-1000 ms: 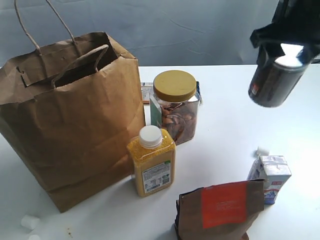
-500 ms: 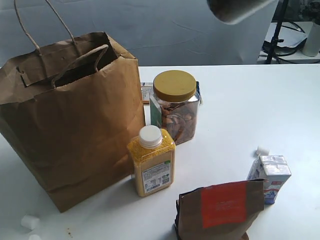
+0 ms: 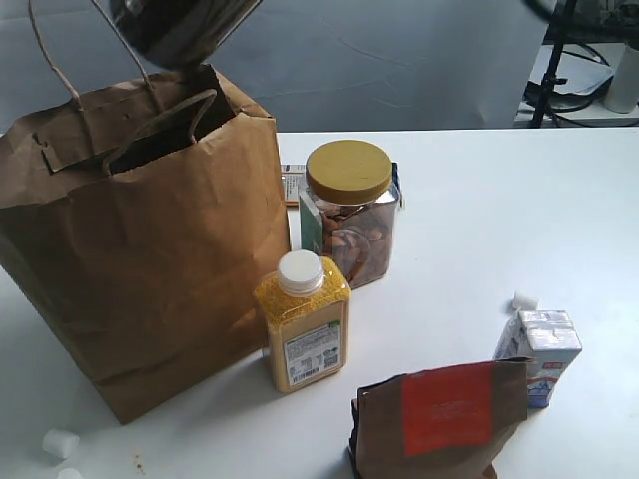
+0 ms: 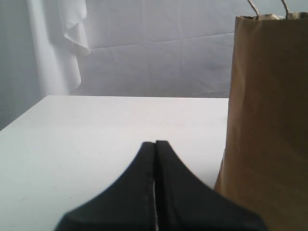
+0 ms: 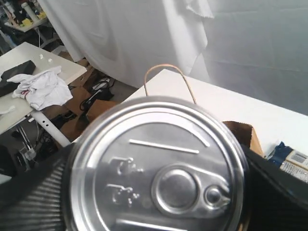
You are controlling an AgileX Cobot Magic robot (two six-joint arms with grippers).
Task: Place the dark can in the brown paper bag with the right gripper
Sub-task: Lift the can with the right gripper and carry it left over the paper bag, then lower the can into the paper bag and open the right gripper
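Note:
The dark can (image 3: pixel 180 30) hangs blurred at the top left of the exterior view, just above the open mouth of the brown paper bag (image 3: pixel 150 249). Little of the arm carrying it shows there. In the right wrist view its silver pull-tab lid (image 5: pixel 159 163) fills the frame, and my right gripper (image 5: pixel 156 202) is shut on it, with black fingers (image 5: pixel 29 192) on both sides. A bag handle (image 5: pixel 168 72) and a bit of the bag's rim (image 5: pixel 240 132) lie beyond the can. My left gripper (image 4: pixel 155 143) is shut and empty, well above the table beside the bag's side (image 4: pixel 269 120).
To the right of the bag stand a yellow-lidded nut jar (image 3: pixel 349 210) and a yellow bottle with a white cap (image 3: pixel 302 334). A dark-brown pouch with an orange-red label (image 3: pixel 439 419) and a small carton (image 3: pixel 539 354) sit at the front right. Small white bits (image 3: pixel 60 442) lie on the table.
The can has travelled in the right gripper from the right side, up along the top of the view, to the left above the bag. Nothing on the table moved.

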